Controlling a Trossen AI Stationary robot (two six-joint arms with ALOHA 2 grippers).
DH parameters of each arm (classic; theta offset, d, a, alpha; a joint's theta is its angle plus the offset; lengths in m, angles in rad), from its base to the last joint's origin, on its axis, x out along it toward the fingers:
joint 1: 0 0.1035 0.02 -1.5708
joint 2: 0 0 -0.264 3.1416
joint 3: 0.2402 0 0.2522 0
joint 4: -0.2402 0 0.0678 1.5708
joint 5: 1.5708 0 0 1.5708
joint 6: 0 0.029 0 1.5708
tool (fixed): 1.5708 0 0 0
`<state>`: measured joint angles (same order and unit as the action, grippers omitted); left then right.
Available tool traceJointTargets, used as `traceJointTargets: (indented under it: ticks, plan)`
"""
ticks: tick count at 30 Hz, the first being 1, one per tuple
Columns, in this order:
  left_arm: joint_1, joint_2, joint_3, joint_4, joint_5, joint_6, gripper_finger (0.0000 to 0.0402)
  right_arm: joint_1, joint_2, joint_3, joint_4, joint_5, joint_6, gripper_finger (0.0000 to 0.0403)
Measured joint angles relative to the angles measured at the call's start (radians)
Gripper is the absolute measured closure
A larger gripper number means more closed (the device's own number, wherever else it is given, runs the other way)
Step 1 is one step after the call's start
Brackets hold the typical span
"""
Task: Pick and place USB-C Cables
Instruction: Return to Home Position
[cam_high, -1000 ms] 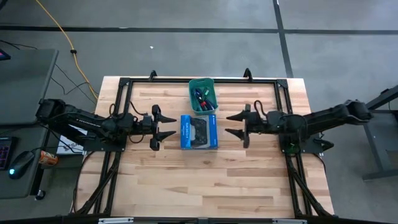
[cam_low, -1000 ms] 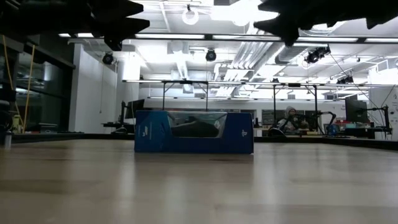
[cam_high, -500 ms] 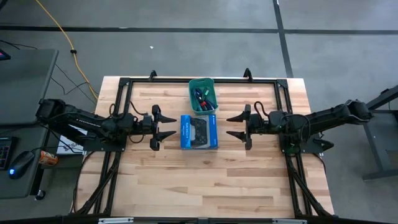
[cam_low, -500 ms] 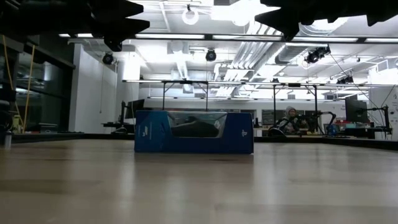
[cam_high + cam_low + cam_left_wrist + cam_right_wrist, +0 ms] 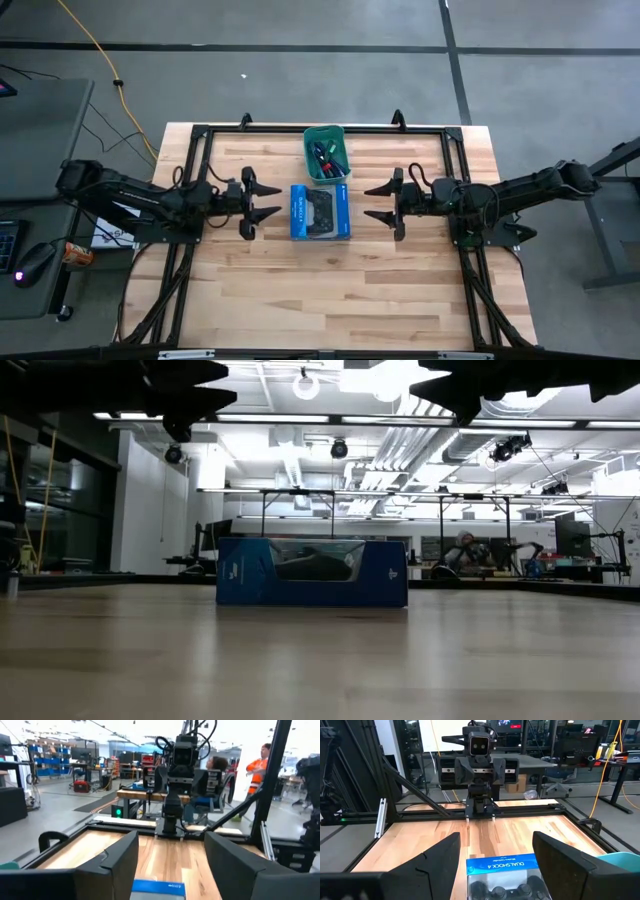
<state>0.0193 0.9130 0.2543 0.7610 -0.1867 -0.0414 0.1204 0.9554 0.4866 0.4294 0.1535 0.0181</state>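
USB-C Cables [image 5: 325, 157] lie in the teal bin [image 5: 325, 128] just beside the controller box [image 5: 320, 212]. Left gripper [image 5: 279, 201] and right gripper [image 5: 366, 202] flank that box, both spread.

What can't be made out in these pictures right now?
- USB-C cables: high view, too small and bunched in the teal bin to count.
- Teal bin: low view, hidden behind the blue box; right wrist view, cut off by the edge.
- Low view: the left gripper and right gripper are cut off by the top edge.
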Motion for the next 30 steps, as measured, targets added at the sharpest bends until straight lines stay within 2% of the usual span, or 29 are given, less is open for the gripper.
traceJointTargets:
  ticks: [3,5,10,11,16,20,30]
  plan:
    - [0.0,-0.048,0.0,-0.076,-0.008,0.018,0.022,0.0,0.0,0.0,0.0,0.0,0.0,0.0162]
    - [0.0,-0.093,0.0,-0.137,-0.023,0.02,0.0252,0.0,0.0,0.0,0.0,0.0,0.0,0.0162]
    - [0.015,-0.265,0.0,-0.311,-0.033,0.076,0.0374,0.0,0.0,0.0,0.0,0.0,0.0,0.0162]
    - [0.026,-0.305,0.0,-0.348,-0.033,0.076,0.0387,0.0,0.0,0.0,0.0,0.0,0.002,0.0162]
    - [0.069,-0.504,0.0,-0.543,-0.016,0.055,0.0397,0.0,0.0,0.0,-0.001,0.0,0.008,0.0162]
    - [0.064,-0.613,-0.001,-0.67,-0.004,0.019,0.04,0.0,0.0,0.0,-0.002,0.0,0.007,0.0162]
    - [-0.032,-0.713,-0.104,-0.771,-0.008,-0.011,0.0401,0.0,0.001,0.0,-0.038,0.0,0.034,0.0162]
